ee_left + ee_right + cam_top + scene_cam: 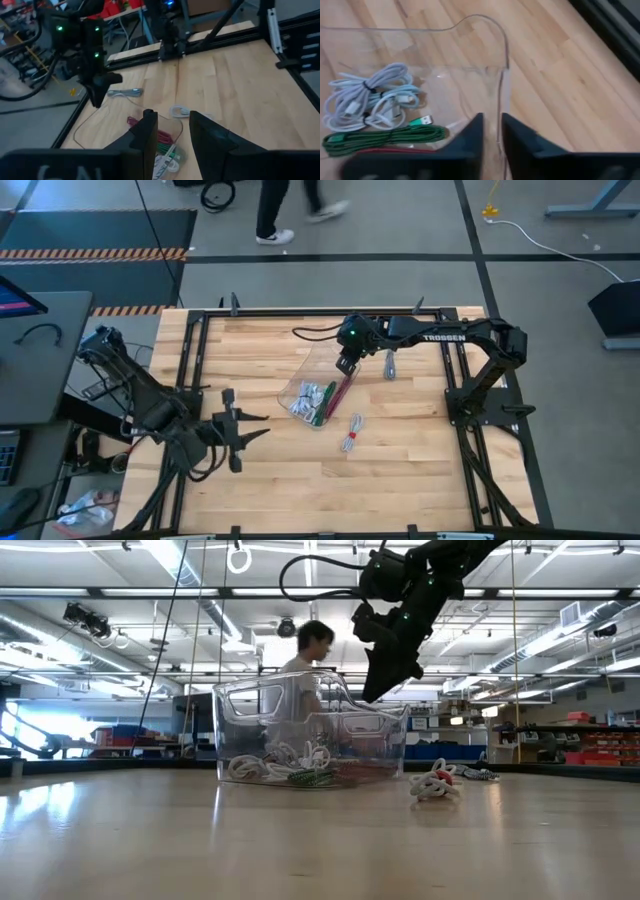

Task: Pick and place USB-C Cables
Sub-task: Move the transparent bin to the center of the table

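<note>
A clear plastic tray (292,388) (300,720) sits mid-table. Inside it lie white cable bundles (370,95) (305,400), a green one (385,135) and a dark red one (341,392). Two cables rest flat on the wood outside. One is a grey-white bundle with a red tie (352,435) (435,783), the other a grey one (390,365) (125,93). My right gripper (343,370) (378,690) (492,130) hangs above the tray's right wall, fingers pointing down, a narrow gap between them, holding nothing. My left gripper (258,427) (172,125) is moving, part open, left of the tray.
Black frame rails (455,380) border the wooden tabletop. The tray's tall clear wall (502,85) stands directly under my right fingers. Bare wood lies near and right of the tray. A person (310,650) walks beyond the table's far edge.
</note>
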